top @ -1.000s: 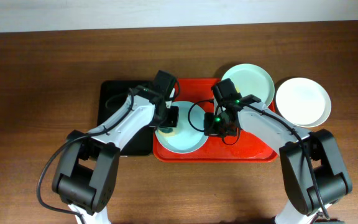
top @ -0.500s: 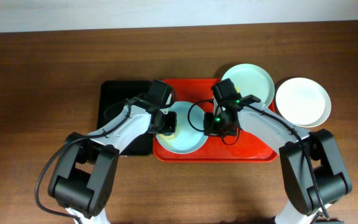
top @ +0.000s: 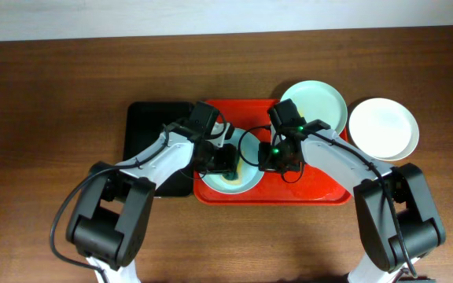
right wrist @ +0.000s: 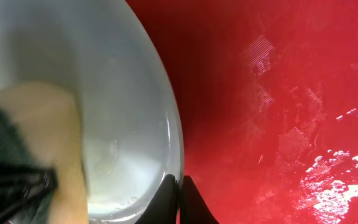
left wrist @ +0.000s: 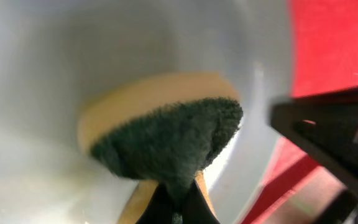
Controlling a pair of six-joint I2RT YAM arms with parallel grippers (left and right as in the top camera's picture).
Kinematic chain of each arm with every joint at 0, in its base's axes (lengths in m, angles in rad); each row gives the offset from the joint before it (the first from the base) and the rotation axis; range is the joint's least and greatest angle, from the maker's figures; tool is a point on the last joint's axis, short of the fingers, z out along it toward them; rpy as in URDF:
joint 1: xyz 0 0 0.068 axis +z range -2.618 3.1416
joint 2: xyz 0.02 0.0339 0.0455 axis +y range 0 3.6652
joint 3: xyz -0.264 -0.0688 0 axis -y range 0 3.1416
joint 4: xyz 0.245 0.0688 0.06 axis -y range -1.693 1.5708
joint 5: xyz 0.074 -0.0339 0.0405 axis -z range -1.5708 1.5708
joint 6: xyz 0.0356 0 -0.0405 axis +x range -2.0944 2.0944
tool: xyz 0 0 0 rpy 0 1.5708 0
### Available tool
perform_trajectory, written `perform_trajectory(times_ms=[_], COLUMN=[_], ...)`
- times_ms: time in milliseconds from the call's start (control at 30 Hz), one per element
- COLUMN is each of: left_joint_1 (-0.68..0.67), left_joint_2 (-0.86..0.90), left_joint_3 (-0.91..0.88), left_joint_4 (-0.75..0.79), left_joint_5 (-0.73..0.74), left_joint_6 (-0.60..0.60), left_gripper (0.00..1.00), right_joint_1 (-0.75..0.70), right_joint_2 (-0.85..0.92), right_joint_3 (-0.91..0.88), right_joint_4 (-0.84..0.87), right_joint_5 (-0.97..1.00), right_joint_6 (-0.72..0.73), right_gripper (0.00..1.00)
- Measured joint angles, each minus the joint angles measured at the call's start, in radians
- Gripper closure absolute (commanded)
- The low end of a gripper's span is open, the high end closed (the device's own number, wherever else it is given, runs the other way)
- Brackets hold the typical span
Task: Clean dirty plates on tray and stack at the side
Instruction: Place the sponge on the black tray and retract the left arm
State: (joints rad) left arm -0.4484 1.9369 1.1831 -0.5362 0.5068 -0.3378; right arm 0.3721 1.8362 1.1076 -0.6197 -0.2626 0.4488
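Note:
A pale blue-green plate [top: 246, 179] lies on the left half of the red tray [top: 321, 185]. My left gripper [top: 225, 163] is over it, shut on a yellow sponge with a dark green scouring face [left wrist: 166, 134] that presses on the plate's inside [left wrist: 42, 74]. A faint yellowish film shows beside the sponge. My right gripper [top: 270, 157] is shut on this plate's right rim [right wrist: 173, 137], its fingers [right wrist: 180, 193] straddling the edge. A second pale blue-green plate [top: 313, 106] sits at the tray's far right corner. A white plate [top: 382, 128] lies on the table right of the tray.
A smaller black tray [top: 152, 137] lies against the red tray's left side, under my left arm. The red tray's right half [right wrist: 278, 93] is wet. Brown table surrounds both trays.
My left gripper has carried the sponge from the plate's left edge rightward to its middle. The right gripper has stayed on the rim.

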Motion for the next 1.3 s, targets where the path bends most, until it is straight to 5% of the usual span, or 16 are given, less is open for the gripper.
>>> perform_trajectory(times_ms=[133, 367, 900, 1167, 1300], left_joint_1=[0.027, 0.164, 0.24, 0.24, 0.245], left_joint_2=[-0.126, -0.423, -0.13, -0.113, -0.117], left_joint_3=[0.014, 0.054, -0.03, 0.003, 0.124], left_joint_4=[-0.064, -0.258, -0.297, -0.341, -0.435], left_joint_5=[-0.034, -0.355, -0.497, -0.497, -0.503], left_joint_6=[-0.003, 0.043, 0.141, 0.151, 0.152], left_gripper=[1.0, 1.0, 1.0, 0.43, 0.31], right_joint_1=[0.0, 0.0, 0.0, 0.0, 0.003], right_joint_2=[0.0, 0.0, 0.0, 0.0, 0.0], right_joint_3=[0.0, 0.0, 0.0, 0.0, 0.0], right_joint_4=[-0.002, -0.002, -0.002, -0.002, -0.002], right_joint_5=[0.0, -0.001, -0.001, -0.002, -0.013], right_joint_6=[0.0, 0.0, 0.0, -0.001, -0.005], right_gripper=[0.96, 0.96, 0.95, 0.88, 0.83])
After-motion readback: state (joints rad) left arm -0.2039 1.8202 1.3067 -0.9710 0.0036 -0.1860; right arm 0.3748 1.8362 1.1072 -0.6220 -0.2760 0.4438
